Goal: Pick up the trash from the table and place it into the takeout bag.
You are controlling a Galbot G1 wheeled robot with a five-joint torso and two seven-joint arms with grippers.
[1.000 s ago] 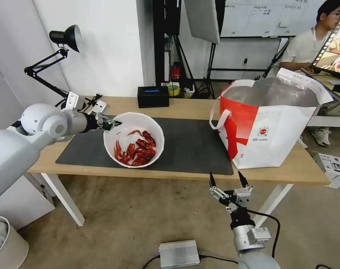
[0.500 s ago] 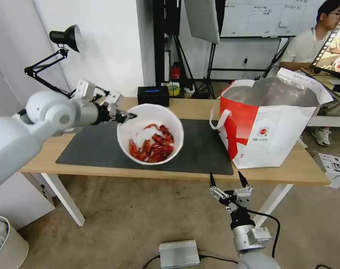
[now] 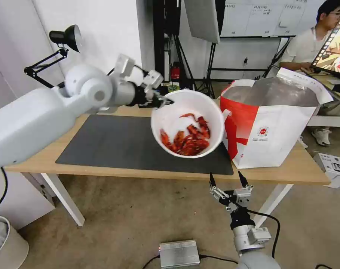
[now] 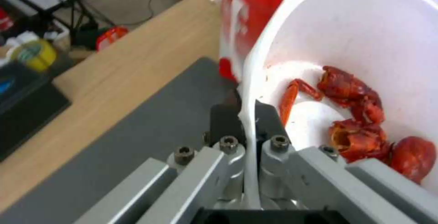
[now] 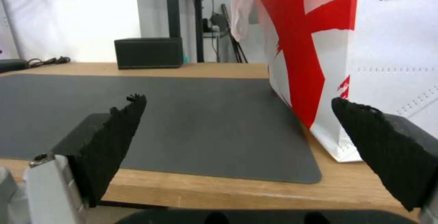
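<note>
At the desk's far left corner stands a black desk lamp (image 3: 67,37). The left gripper (image 3: 163,101) is raised above the dark grey mat (image 3: 121,140), its fingers pinched tight on the rim of the white bowl (image 3: 187,123); in the left wrist view one pad (image 4: 269,119) sits inside the wall and the other outside. The bowl hangs clear of the table (image 3: 102,170), tilted toward the camera, red crayfish (image 3: 186,140) heaped in its bottom, its far rim just beside the takeout bag (image 3: 270,123). The bag stands open at the desk's right end. Below the desk's front edge waits the right gripper (image 3: 228,181), fingers spread wide and holding nothing.
</note>
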